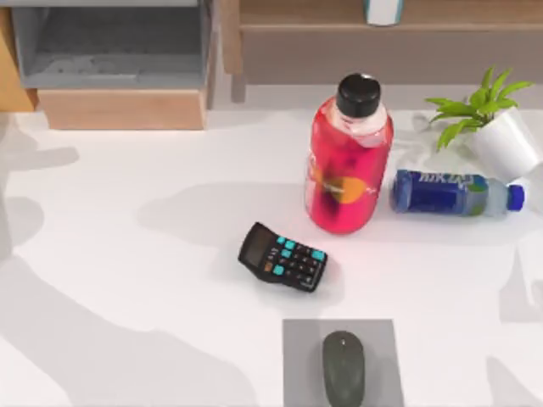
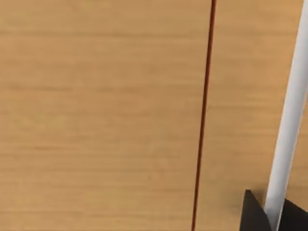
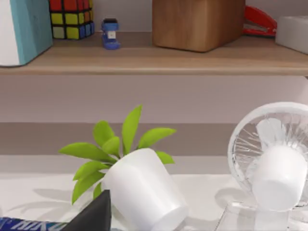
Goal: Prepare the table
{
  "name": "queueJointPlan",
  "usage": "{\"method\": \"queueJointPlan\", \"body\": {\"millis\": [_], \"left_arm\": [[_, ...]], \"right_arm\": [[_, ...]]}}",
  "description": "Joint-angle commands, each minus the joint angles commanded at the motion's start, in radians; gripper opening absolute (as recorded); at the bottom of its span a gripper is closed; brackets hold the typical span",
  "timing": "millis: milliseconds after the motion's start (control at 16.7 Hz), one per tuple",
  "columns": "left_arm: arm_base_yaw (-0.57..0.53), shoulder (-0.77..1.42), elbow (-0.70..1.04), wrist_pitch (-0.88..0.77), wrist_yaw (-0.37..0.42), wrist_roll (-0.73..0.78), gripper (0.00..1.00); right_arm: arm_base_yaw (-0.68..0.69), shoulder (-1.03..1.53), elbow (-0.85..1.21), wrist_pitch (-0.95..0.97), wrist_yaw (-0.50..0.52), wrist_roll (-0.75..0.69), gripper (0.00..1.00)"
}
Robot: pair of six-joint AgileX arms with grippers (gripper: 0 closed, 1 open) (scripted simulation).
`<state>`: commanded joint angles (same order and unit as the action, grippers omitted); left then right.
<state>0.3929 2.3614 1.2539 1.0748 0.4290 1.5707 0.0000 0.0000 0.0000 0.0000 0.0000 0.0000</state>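
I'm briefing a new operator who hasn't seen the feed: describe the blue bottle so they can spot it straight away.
Start at the table, on its right side, and find the tall red bottle standing upright. Just right of it lies the blue bottle, flat on its side below the tipped white plant pot. It is the only blue, lying-down bottle there.

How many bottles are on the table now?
2: a red bottle standing upright mid-table, and a blue bottle lying on its side just right of it.
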Motion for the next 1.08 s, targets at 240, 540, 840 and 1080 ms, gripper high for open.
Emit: {"method": "queueJointPlan", "body": {"millis": [240,540,840,1080], "left_arm": [[0.000,0.000,0.000,0.000,0.000,0.000,0.08],[0.000,0.000,0.000,0.000,0.000,0.000,0.45],[0.000,0.000,0.000,0.000,0.000,0.000,0.83],[0.000,0.000,0.000,0.000,0.000,0.000,1.00]], "right_arm": [[0.000,0.000,0.000,0.000,0.000,0.000,1.00],[0.000,0.000,0.000,0.000,0.000,0.000,1.00],[0.000,0.000,0.000,0.000,0.000,0.000,1.00],[0.000,0.000,0.000,0.000,0.000,0.000,1.00]]}}
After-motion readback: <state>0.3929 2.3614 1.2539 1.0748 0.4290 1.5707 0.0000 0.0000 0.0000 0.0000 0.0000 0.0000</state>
